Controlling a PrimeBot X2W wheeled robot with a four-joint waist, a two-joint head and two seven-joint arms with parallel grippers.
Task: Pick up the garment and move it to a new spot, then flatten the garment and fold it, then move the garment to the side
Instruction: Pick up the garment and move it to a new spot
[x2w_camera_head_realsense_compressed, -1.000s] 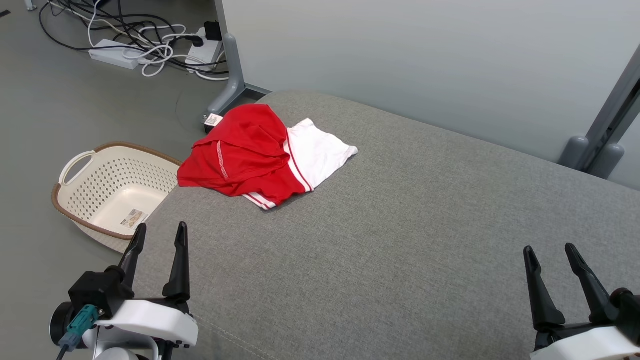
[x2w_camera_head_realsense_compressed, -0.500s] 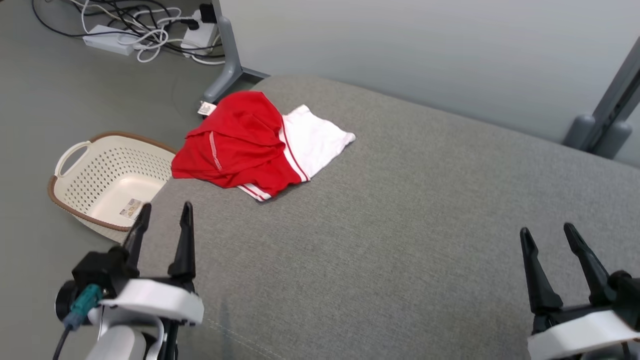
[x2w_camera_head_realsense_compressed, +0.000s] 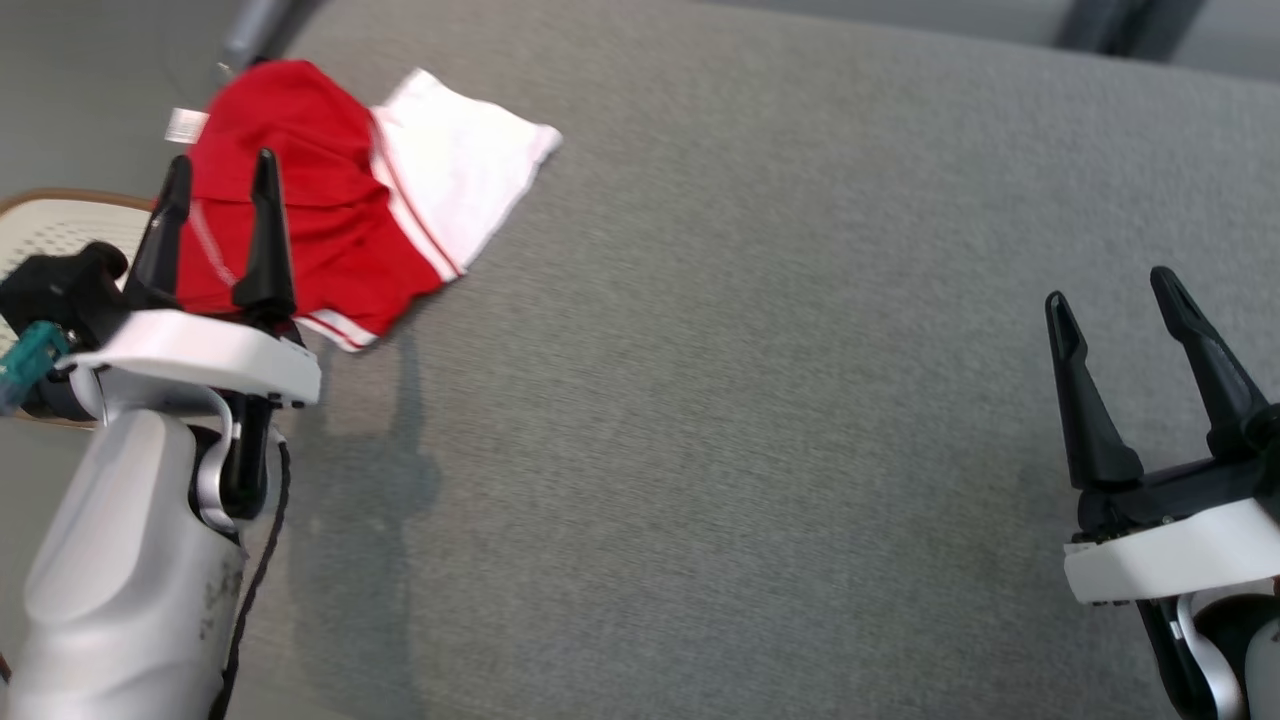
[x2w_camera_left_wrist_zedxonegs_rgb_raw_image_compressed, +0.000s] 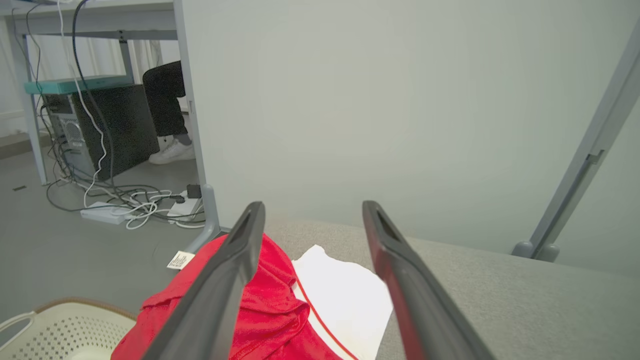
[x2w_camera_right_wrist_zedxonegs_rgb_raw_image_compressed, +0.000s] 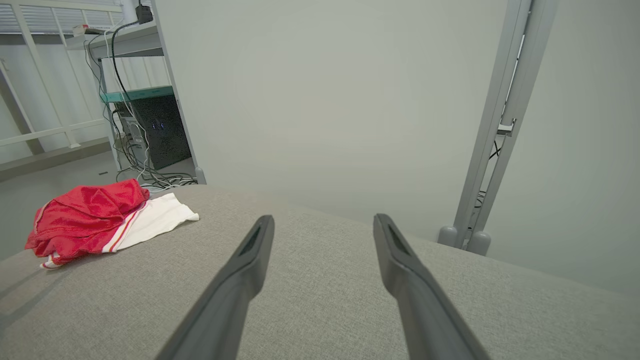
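Red-and-white garment (x2w_camera_head_realsense_compressed: 330, 200) hugs the grey cushion (x2w_camera_head_realsense_compressed: 750, 420) at its far-left edge; left gripper (x2w_camera_head_realsense_compressed: 222, 160), right gripper (x2w_camera_head_realsense_compressed: 1108, 284) both spread.

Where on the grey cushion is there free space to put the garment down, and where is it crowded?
Bare: the wide middle of the grey cushion, between the garment and the right gripper, and the near part in front of it. Crowded: the far left corner, where the garment lies with the left gripper close by and the basket beside.
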